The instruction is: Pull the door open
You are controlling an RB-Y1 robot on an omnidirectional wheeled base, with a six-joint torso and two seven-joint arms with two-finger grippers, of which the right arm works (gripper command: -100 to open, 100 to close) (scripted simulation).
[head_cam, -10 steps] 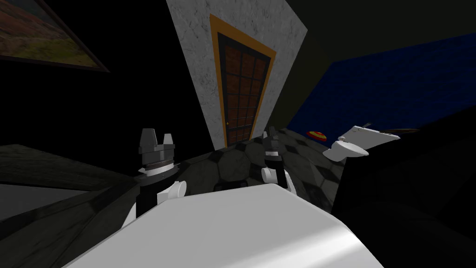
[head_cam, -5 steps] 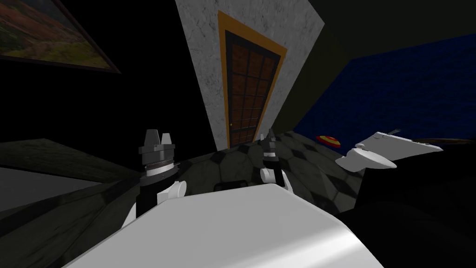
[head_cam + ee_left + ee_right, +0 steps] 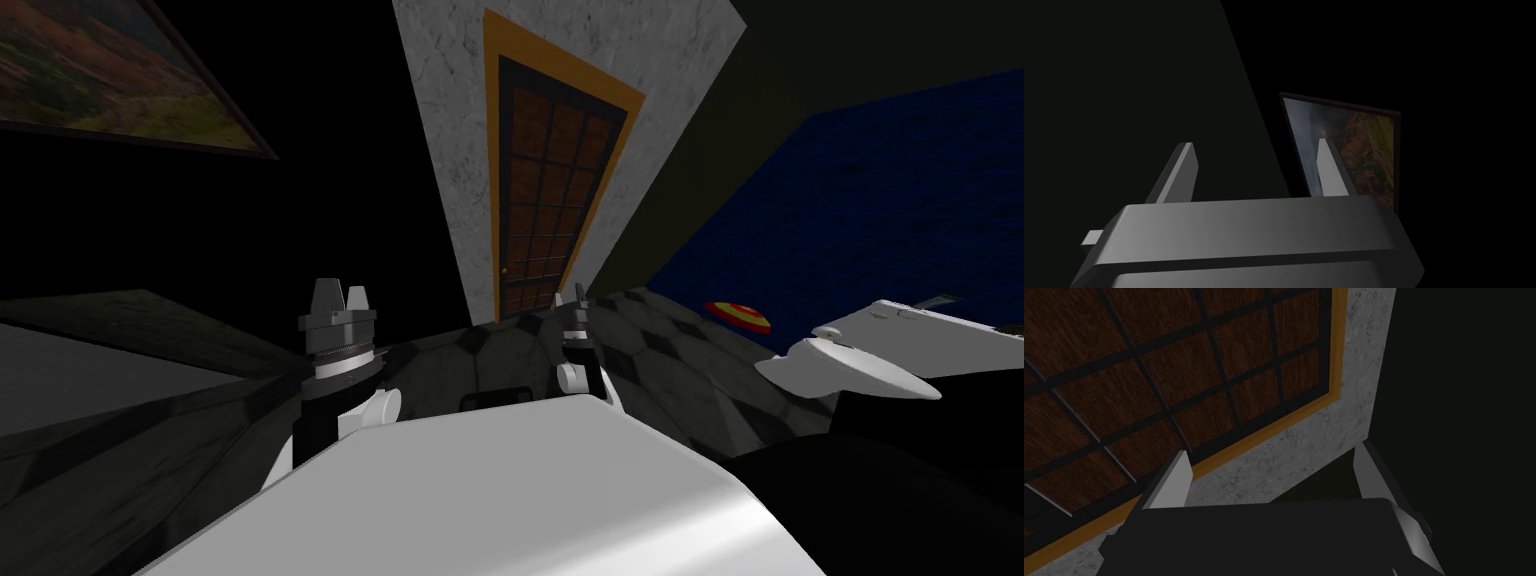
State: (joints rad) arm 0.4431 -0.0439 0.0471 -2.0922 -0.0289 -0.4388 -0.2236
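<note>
Grey mottled wall (image 3: 440,150) at the far middle carries the door (image 3: 548,180): brown panels in a dark grid inside an orange frame, apparently shut, its long axis upright (the lean is the camera's). A dark hexagon-tiled floor (image 3: 680,360) runs from the robot to the door's foot, and a blue wall (image 3: 850,190) closes the right side. A white toilet (image 3: 850,365) stands at the near right, with a small red and yellow object (image 3: 738,316) on the floor beyond it. The left gripper (image 3: 341,290) is raised at the near left, spread wide and empty. The right gripper (image 3: 577,292), likewise wide and empty, points at the door: past its fingers (image 3: 1171,480) lie the panels, frame and wall, well apart from the tips. A small knob (image 3: 505,271) sits on the door's left edge, far ahead and slightly left of the right gripper, the nearer arm and the likely one to reach
</note>
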